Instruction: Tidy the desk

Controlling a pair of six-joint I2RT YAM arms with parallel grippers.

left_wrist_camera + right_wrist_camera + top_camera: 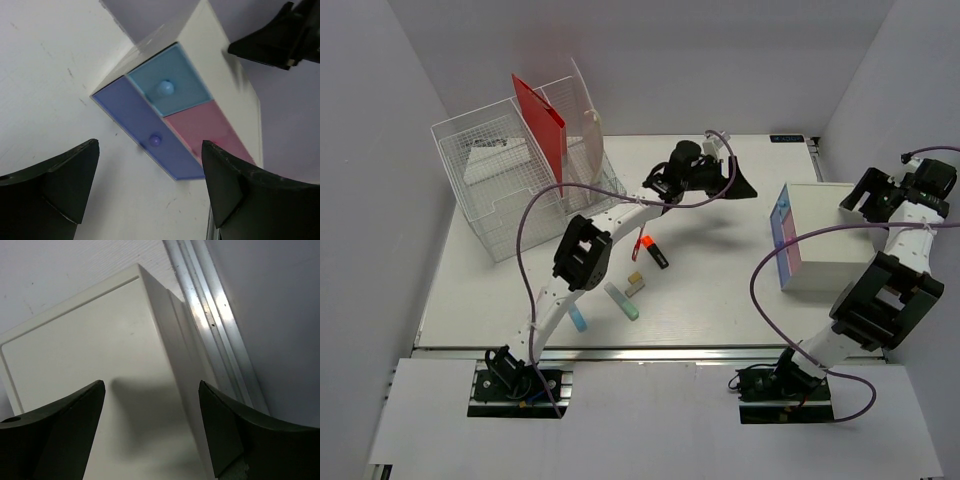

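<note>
The desk is a white tabletop with a silver rail along its front edge. My left gripper is open and empty, raised over the far middle of the desk. In the left wrist view it faces a white drawer box with purple, light blue and pink drawer fronts. My right gripper is open and empty, hovering over the far right part of the same box. The right wrist view shows the box's flat white top below the jaws.
A wire-mesh file organizer with a red folder and a clear one stands back left. A red-and-black marker, a small tan piece, a pale teal stick and a blue piece lie mid-desk. An aluminium rail runs beside the box.
</note>
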